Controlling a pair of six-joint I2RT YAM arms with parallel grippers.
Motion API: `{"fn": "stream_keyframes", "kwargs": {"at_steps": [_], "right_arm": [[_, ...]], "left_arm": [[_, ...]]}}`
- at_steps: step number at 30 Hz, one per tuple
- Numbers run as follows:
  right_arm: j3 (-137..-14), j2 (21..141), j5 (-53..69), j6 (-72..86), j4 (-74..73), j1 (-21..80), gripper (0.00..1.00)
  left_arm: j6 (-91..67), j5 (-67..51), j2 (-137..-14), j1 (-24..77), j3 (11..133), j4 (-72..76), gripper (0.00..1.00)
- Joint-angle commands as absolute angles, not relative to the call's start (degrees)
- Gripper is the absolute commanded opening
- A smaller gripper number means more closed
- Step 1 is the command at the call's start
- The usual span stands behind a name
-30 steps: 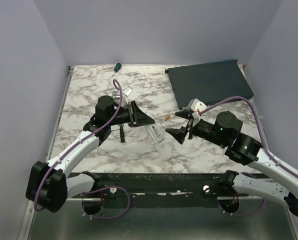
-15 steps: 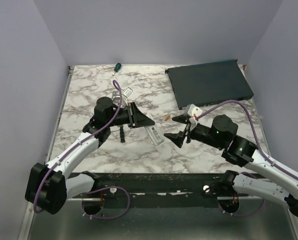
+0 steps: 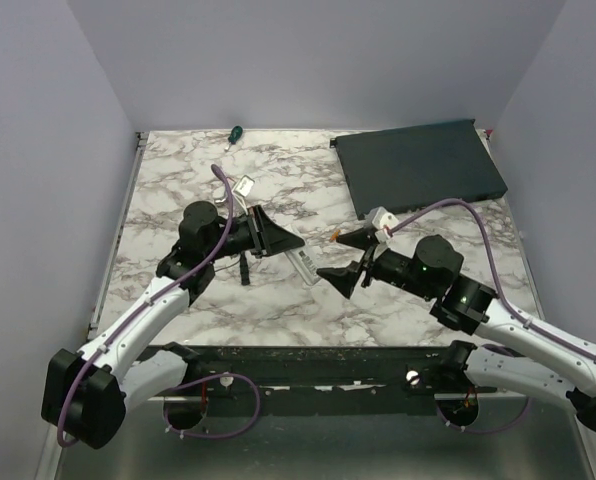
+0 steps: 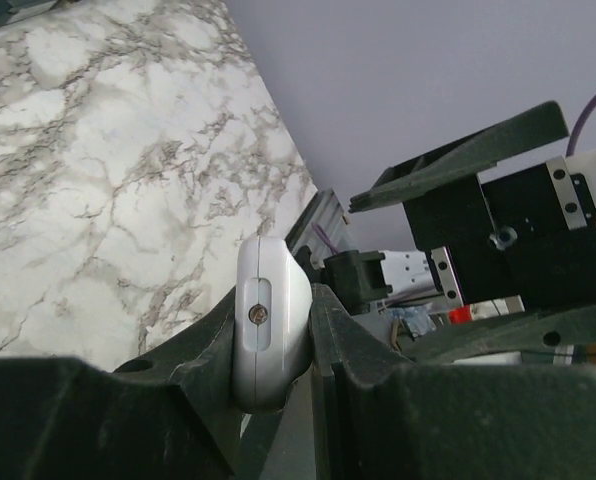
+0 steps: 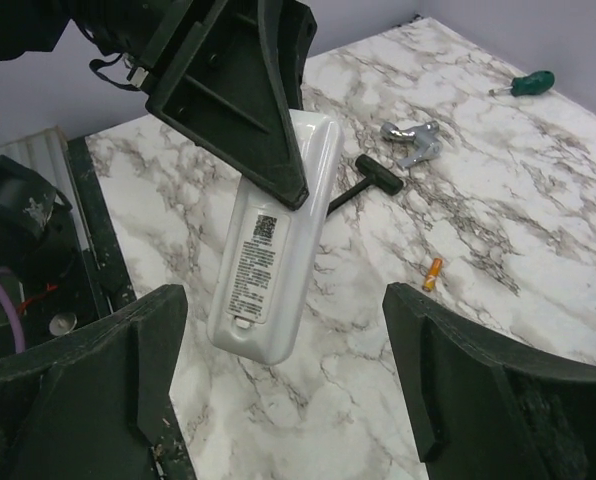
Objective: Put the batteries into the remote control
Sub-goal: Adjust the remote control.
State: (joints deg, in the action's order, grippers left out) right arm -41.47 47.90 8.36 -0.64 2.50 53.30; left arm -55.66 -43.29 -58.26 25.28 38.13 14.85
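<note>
Both arms have shifted left; the right gripper (image 3: 330,255), wide apart and empty, now faces the remote control (image 5: 273,240), clamped by the left gripper (image 4: 275,305) above the table (image 3: 178,180). Its back looks still closed. One battery (image 5: 432,272) lies there, not loaded.

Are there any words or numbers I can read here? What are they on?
Sticker on the back of the remote control: a square code and lines of tiny print, too small to read.
No other writing can be made out in any view.
</note>
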Motion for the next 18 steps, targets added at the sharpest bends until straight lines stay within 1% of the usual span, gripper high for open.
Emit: {"fn": "stream_keyframes", "kwargs": {"at_steps": [1,10,18], "right_arm": [[-39.29,51.84,6.85,6.34,12.79,53.66,0.9],[-42.27,63.97,9.47,12.07,17.18,53.73,1.0],[-41.67,68.47,8.56,13.37,21.61,53.88,0.99]], "left_arm": [[-56.05,-34.93,-58.16,25.66,41.33,6.63,0.0],[-57.48,-33.31,-60.03,25.84,42.54,3.73,0.0],[-57.66,-33.49,-60.58,26.01,42.98,3.49,0.0]]}}
